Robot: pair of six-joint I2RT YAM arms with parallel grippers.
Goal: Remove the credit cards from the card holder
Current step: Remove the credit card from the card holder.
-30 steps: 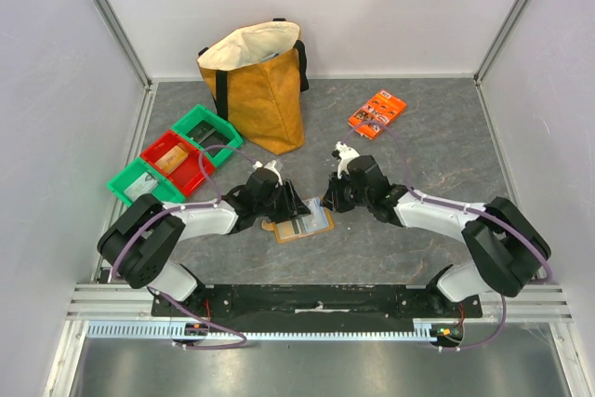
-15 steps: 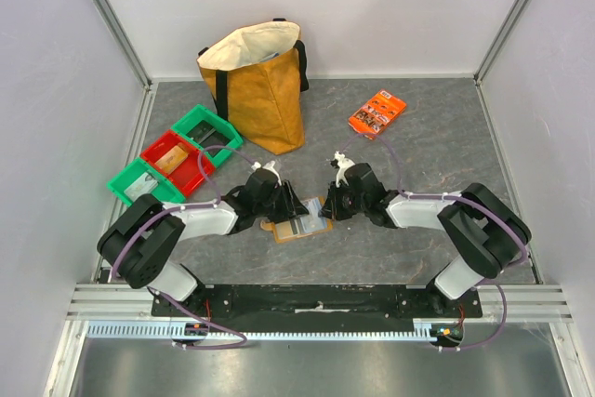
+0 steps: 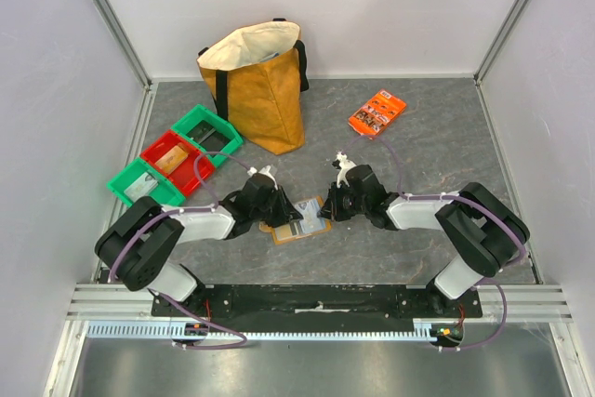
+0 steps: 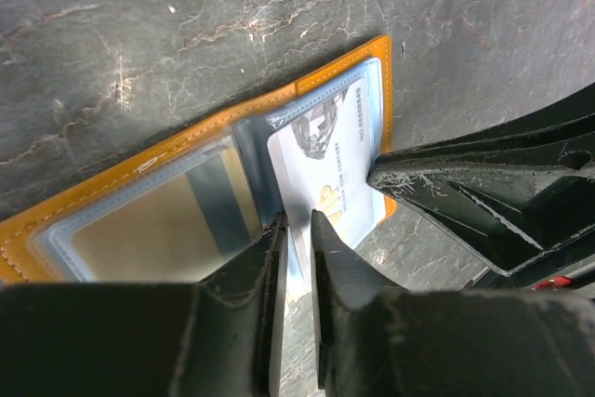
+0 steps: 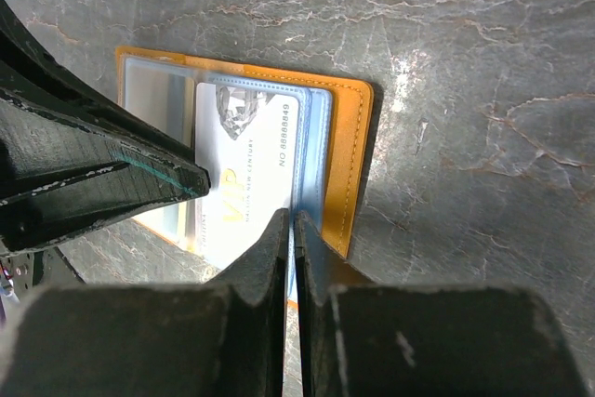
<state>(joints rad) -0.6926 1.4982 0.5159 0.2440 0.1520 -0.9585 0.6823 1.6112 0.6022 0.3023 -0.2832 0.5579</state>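
Jaws of the left gripper (image 4: 296, 225) are closed to a narrow slit, and the edge of a white credit card (image 4: 327, 160) runs into that slit, so they look clamped on it. Jaws of the right gripper (image 5: 290, 226) are almost together, with only a thin pale blue sliver between them. It appears to be the edge of a clear pocket of the card holder (image 5: 351, 160).

From above, the card holder lies open and flat on the grey marbled table (image 3: 446, 165), near the middle and toward the near edge. Its tan-orange border faces up around pale blue-grey pockets. The left gripper meets it from the left and the right gripper from the right, their tips close together over it. The credit card sits in the holder's right-hand pocket, printed face up with grey lettering and a yellow mark. I cannot tell how much of it sticks out of the pocket. The left-hand pocket shows a dull tan face behind its clear window.

Well apart at the far side stands a mustard tote bag (image 3: 265, 90), upright and open. An orange packet (image 3: 376, 112) lies to the far right. Three bins sit in a row on the left, green (image 3: 206, 134), red (image 3: 172, 160) and green (image 3: 139, 183).
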